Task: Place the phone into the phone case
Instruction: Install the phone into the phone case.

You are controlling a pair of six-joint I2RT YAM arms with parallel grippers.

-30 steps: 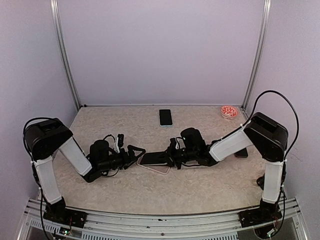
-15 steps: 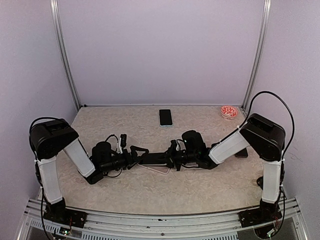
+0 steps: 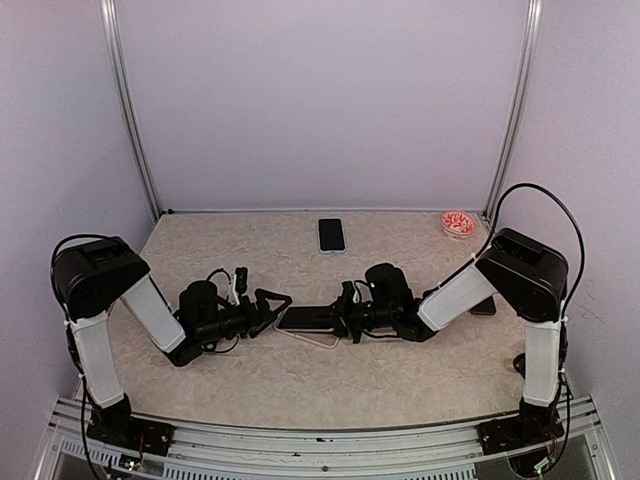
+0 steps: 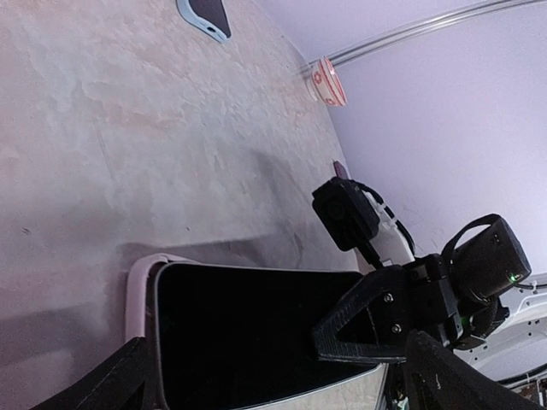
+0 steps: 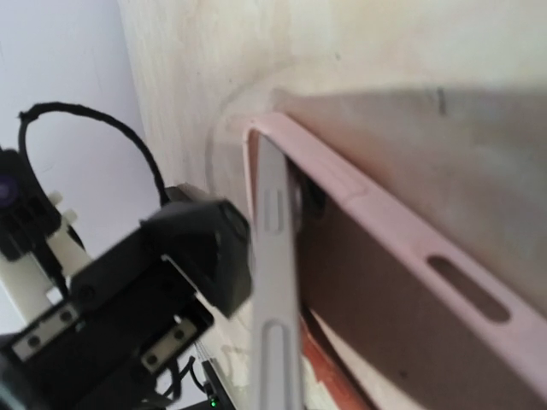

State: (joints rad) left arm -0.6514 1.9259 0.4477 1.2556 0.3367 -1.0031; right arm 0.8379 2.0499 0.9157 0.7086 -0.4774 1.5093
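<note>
left tool (image 3: pixel 276 308) eased back from phone (image 3: pixel 312 318) edge, after nudging closer

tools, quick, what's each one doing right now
Left tool: open, gripping nothing.
Right tool: shut on the phone.

The phone (image 4: pixel 256 325) looks glossy, the pink case (image 4: pixel 137 290) smooth matt plastic

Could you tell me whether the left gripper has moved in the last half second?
Yes: the left gripper has drawn back slightly leftward, away from the case.
</note>
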